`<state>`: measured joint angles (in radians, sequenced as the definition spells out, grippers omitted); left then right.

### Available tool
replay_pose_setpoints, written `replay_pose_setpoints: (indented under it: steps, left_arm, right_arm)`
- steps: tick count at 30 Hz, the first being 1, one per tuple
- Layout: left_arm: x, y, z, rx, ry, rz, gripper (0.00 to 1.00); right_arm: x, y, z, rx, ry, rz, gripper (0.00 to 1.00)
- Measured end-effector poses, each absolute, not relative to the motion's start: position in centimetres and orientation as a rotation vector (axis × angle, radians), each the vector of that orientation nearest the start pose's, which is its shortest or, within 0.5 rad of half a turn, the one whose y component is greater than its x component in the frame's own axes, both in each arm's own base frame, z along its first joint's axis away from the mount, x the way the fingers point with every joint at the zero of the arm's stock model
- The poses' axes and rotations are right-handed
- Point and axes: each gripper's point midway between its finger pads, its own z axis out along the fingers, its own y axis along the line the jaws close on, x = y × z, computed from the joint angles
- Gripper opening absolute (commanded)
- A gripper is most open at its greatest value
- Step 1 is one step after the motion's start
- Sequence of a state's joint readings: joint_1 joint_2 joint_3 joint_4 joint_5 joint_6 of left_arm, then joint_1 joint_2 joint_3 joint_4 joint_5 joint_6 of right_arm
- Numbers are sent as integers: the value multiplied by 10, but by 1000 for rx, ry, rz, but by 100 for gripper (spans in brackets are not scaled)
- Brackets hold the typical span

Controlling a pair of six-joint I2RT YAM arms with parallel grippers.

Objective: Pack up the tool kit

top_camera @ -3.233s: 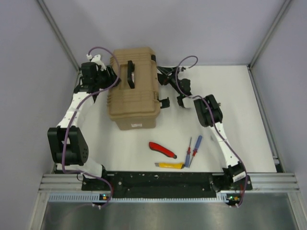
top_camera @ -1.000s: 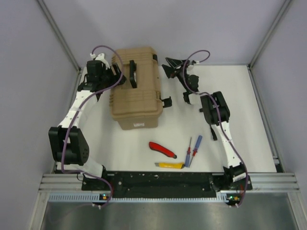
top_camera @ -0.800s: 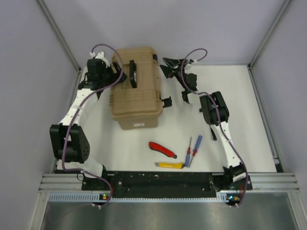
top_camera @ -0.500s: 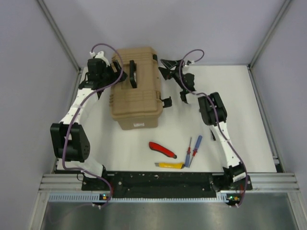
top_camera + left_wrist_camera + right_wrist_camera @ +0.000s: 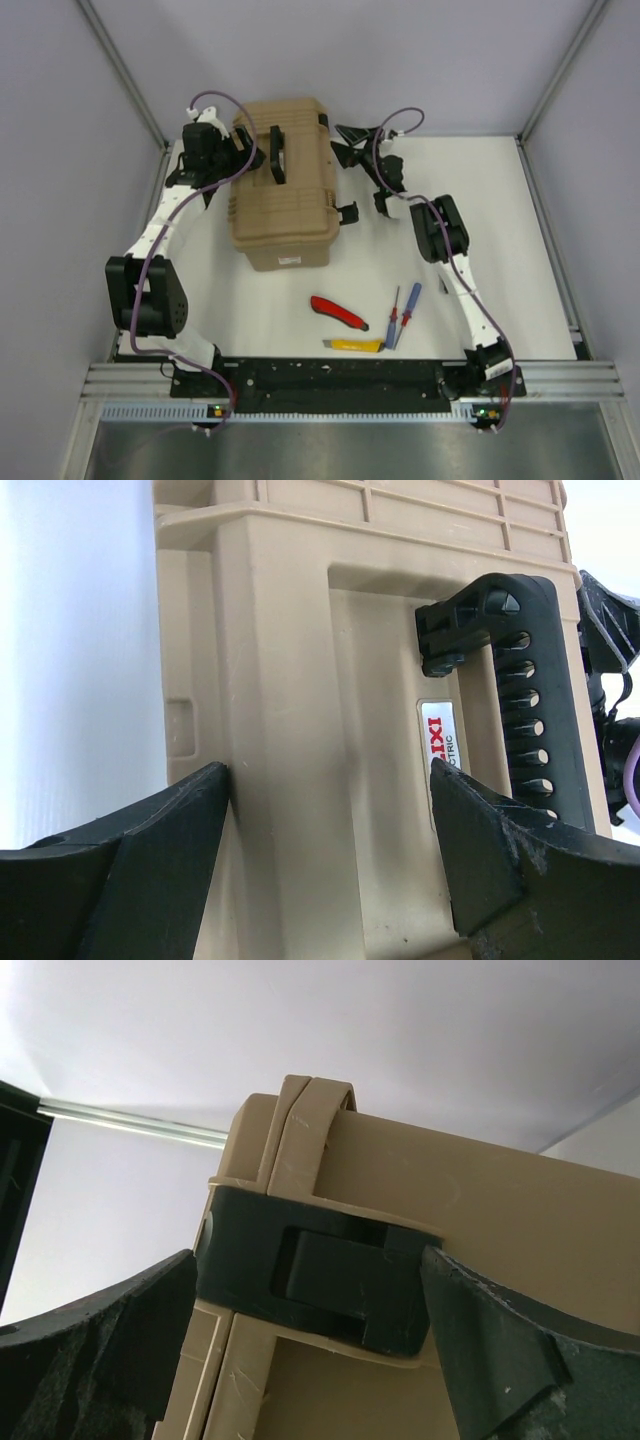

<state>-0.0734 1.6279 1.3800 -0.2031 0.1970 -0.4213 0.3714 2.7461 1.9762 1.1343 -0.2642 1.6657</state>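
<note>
- The toolbox (image 5: 280, 200) stood shut on the far left part of the bench (image 5: 500, 220). Its long axis ran from the near edge toward the far wall, and its black handle (image 5: 530, 690) lay along that axis on the lid.
- The left claw (image 5: 225, 160) was at the far left flank of the toolbox. Its fingers were spread wide and held nothing. In the left wrist view, one finger stood just beside the lid's left edge and the other near the label next to the handle. Contact with the plastic could not be confirmed.
- The right claw (image 5: 350, 145) was at the far right corner of the toolbox, also spread wide and empty.
- Governing relation: the far latch (image 5: 330, 1280) lay directly ahead of the right claw, centred between its two fingers and across the seam of lid and base. This latch appeared to be seated.
- The near latch (image 5: 346, 212), on the same right flank, stuck out from the wall and appeared released.
- Both latches faced the right arm, so that arm was judged the nearer one for latch work. The left arm was placed to steady or lift the lid.
- Not yet packed: the red utility knife (image 5: 338, 311), yellow utility knife (image 5: 356, 345), red screwdriver (image 5: 394, 314) and blue screwdriver (image 5: 409, 305). These lay on the bench near the front edge, well apart from both claws and closer to the right arm's base.
- No hammer was visible.
</note>
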Motion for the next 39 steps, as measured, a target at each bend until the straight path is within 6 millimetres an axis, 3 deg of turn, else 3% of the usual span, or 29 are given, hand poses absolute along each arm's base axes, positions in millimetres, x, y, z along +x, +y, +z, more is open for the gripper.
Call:
replay_pose_setpoints:
  steps: [13, 22, 26, 34, 39]
  left_arm:
    - [485, -87, 235, -228, 2036, -510, 85]
    - [485, -87, 235, -228, 2033, -511, 84]
    - [485, -87, 235, -226, 2030, -511, 81]
    - [486, -87, 232, -218, 2026, -507, 76]
    - [486, -84, 230, -204, 2022, -484, 74]
  right_arm:
    - [616, 344, 160, 655, 1394, 1896, 92]
    - [611, 345, 169, 665, 1358, 1953, 90]
    - [612, 344, 169, 696, 1348, 1967, 78]
    - [616, 343, 157, 746, 1364, 1965, 42]
    - [619, 339, 153, 768, 1378, 1952, 33]
